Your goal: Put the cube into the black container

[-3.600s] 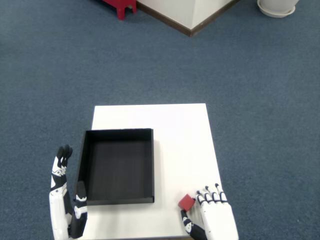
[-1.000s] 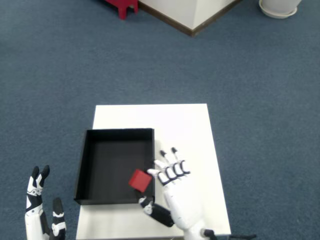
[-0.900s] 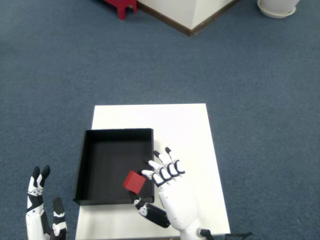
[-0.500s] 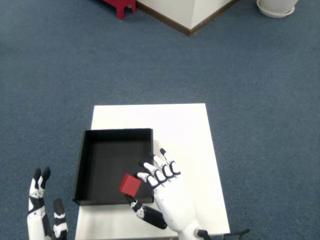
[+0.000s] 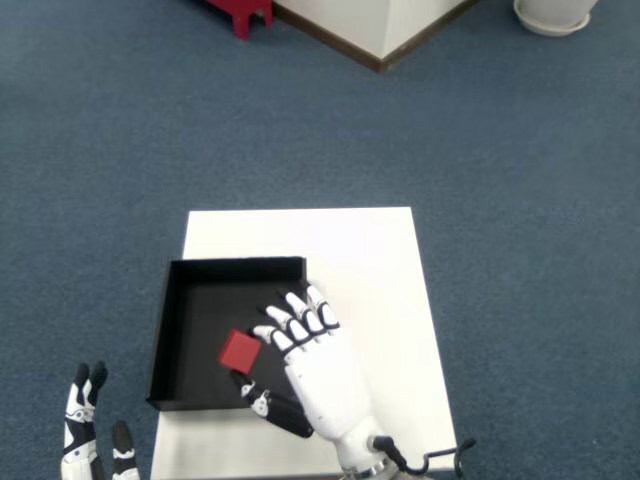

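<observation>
The red cube [image 5: 240, 351] is over the inside of the black container [image 5: 196, 290], near its front right part. My right hand [image 5: 305, 370] reaches in over the container's right wall, and the cube sits between its thumb and its curled fingers [image 5: 290, 328]. The hand holds the cube; I cannot tell whether the cube touches the container floor. The container is a shallow square tray on the left half of the white table [image 5: 360, 250].
My left hand [image 5: 92, 440] hangs low at the bottom left, off the table's edge. Blue carpet surrounds the table. A red stool [image 5: 240, 12] and a white wall corner [image 5: 380, 30] stand far back.
My right hand has carried the cube from the table's front right corner leftward over the container wall, and in the last half second a little further left and inward. The left hand has sunk lower.
</observation>
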Controlling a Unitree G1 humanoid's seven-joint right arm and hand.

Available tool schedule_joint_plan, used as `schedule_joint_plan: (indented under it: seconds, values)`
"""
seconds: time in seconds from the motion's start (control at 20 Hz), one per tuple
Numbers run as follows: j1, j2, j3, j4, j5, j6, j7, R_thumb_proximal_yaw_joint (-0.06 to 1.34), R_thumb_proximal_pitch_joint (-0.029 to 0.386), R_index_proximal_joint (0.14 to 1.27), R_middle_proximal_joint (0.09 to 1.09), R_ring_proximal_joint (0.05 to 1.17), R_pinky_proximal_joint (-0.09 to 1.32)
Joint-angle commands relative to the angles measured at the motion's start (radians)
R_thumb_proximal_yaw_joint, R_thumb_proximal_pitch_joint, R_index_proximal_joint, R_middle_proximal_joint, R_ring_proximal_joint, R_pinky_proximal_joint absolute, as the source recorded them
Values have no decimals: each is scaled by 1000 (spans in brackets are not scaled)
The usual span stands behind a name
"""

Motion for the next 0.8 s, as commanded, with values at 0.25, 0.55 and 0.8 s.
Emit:
schedule_joint_plan:
  seconds: [0.25, 0.55, 0.8]
  values:
    - [-82, 13, -21, -79, 26, 43, 48, 1231, 175, 1094, 400, 267, 71]
    - [-116, 14, -27, -65, 73, 53, 138, 1227, 173, 1098, 399, 271, 79]
    - [-157, 16, -33, -66, 104, 51, 226, 1225, 170, 1101, 398, 272, 84]
